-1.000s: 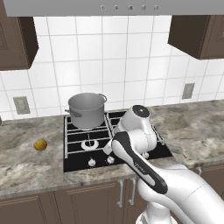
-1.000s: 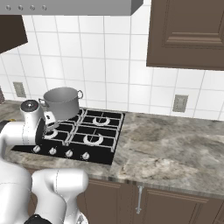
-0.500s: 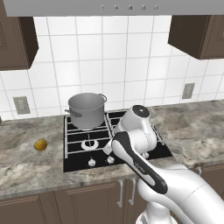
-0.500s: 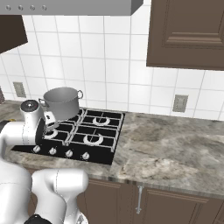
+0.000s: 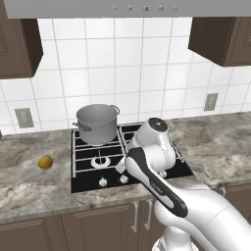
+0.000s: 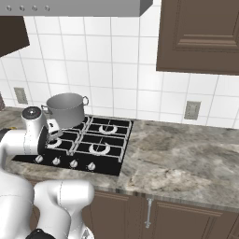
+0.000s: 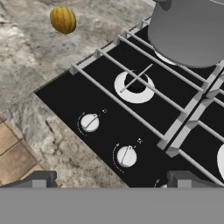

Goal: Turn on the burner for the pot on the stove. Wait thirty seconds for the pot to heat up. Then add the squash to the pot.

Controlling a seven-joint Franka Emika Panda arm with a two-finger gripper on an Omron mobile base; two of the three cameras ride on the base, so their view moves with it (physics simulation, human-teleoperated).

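The wide-open, empty gripper (image 7: 109, 181) hovered above the black glass stove's (image 7: 105, 127) silver knobs (image 7: 89, 122), the tall grey brushed-metal pot (image 7: 190, 30) beyond.

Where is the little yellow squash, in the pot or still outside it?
Outside. The squash lies on the stone counter left of the stove, apart from the pot, which stands upright on the back left burner.
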